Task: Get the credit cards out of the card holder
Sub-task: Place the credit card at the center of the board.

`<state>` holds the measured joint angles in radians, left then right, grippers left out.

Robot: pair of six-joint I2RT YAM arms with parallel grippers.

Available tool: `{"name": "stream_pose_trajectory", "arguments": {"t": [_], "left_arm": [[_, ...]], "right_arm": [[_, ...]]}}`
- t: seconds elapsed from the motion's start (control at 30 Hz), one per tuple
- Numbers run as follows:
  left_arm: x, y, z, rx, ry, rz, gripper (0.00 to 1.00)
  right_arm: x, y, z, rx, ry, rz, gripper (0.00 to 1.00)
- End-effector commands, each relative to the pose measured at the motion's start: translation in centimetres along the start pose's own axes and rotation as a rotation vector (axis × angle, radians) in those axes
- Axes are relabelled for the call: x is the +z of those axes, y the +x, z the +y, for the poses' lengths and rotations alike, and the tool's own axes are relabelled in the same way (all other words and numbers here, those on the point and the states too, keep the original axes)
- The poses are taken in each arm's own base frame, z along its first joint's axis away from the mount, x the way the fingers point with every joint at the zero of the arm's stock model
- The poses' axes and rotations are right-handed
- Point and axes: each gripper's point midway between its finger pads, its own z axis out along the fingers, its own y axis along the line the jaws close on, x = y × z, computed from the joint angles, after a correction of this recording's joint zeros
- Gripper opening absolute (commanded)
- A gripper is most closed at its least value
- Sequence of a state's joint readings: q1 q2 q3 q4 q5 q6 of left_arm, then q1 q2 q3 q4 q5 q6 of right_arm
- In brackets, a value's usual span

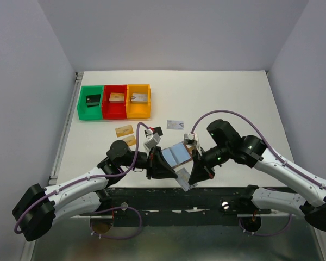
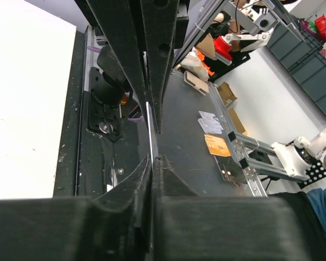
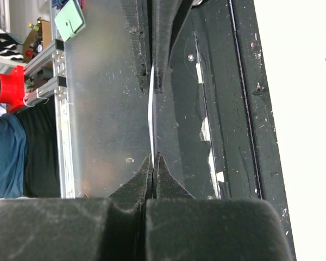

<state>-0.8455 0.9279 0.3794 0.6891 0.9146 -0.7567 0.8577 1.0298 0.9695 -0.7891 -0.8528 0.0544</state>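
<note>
right gripper (image 1: 198, 174): jaws pinched tight on a pale credit card (image 3: 151, 122), seen edge-on in its wrist view.
left gripper (image 1: 161, 168): clamped on a thin pale edge. I read it as the same card, held above the table.
handling: card is light, stiff and slick, so grip the short edge and pull straight. The leather will flop.
loose cards (image 1: 125, 131): four on the table.
hidden: I can't tell what's left in the pockets.
</note>
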Motion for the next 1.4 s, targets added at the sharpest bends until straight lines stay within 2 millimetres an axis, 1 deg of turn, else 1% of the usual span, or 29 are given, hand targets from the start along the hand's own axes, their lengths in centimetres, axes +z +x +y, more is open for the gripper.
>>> {"name": "stream_pose_trajectory", "arguments": {"t": [0.0,0.07,0.1,0.17,0.2,0.23,0.27,0.3,0.37,0.47,0.5,0.53,0.6,0.7,0.9,1.0,1.2,1.37], "left_arm": [[0.0,-1.0,-0.7,0.050,0.025,-0.027,0.00],[-0.1,-1.2,0.1,0.045,-0.023,-0.051,0.00],[-0.2,-1.6,0.7,0.041,-0.063,-0.071,0.00],[-0.7,-2.6,2.8,0.019,-0.180,-0.133,0.00],[-1.1,-3.4,4.1,0.005,-0.255,-0.175,0.00],[-1.8,-4.0,5.6,-0.020,-0.340,-0.214,0.00],[-2.7,-5.2,7.3,-0.039,-0.439,-0.280,0.00],[-3.7,-5.8,8.7,-0.065,-0.524,-0.323,0.00],[-5.6,-7.2,11.3,-0.124,-0.680,-0.434,0.00],[-7.3,-8.1,14.6,-0.204,-0.839,-0.538,0.00],[-7.8,-8.4,15.6,-0.219,-0.882,-0.566,0.00],[-8.3,-8.5,16.8,-0.234,-0.934,-0.588,0.00],[-8.5,-8.5,18.9,-0.267,-0.989,-0.589,0.00],[-8.3,-8.5,21.3,-0.325,-1.015,-0.615,0.00],[-9.1,-7.9,25.8,-0.376,-1.109,-0.671,0.00],[-8.7,-7.5,27.2,-0.401,-1.101,-0.670,0.00],[-7.9,-5.5,29.5,-0.456,-1.105,-0.628,0.00],[-7.3,-4.4,30.5,-0.495,-1.084,-0.623,0.00]], "right_arm": [[-0.3,-0.5,-0.3,-0.012,0.047,-0.002,0.12],[-0.9,-1.3,-1.7,0.007,0.160,-0.038,0.35],[-1.4,-1.8,-2.4,0.024,0.230,-0.074,0.45],[-2.6,-3.2,-2.9,0.015,0.318,-0.153,0.57],[-3.5,-4.0,-3.0,0.018,0.370,-0.202,0.61],[-4.5,-4.6,-3.3,0.015,0.430,-0.247,0.61],[-5.6,-5.3,-3.5,0.019,0.484,-0.297,0.62],[-6.8,-5.8,-3.9,0.022,0.544,-0.348,0.62],[-8.5,-6.6,-4.2,0.020,0.617,-0.459,0.62],[-10.2,-6.7,-5.6,0.061,0.705,-0.626,0.62],[-10.0,-6.2,-6.0,0.064,0.704,-0.644,0.62],[-9.9,-6.1,-6.0,0.071,0.695,-0.672,0.63],[-10.1,-5.5,-6.7,0.118,0.714,-0.705,0.63],[-8.6,-4.8,-6.1,0.119,0.641,-0.658,0.63],[-7.4,-4.7,-6.1,0.153,0.590,-0.650,0.63],[-7.1,-4.7,-6.1,0.154,0.577,-0.648,0.63],[-6.6,-4.3,-6.5,0.167,0.574,-0.633,0.63],[-6.1,-4.0,-6.7,0.179,0.565,-0.620,0.63]]}}
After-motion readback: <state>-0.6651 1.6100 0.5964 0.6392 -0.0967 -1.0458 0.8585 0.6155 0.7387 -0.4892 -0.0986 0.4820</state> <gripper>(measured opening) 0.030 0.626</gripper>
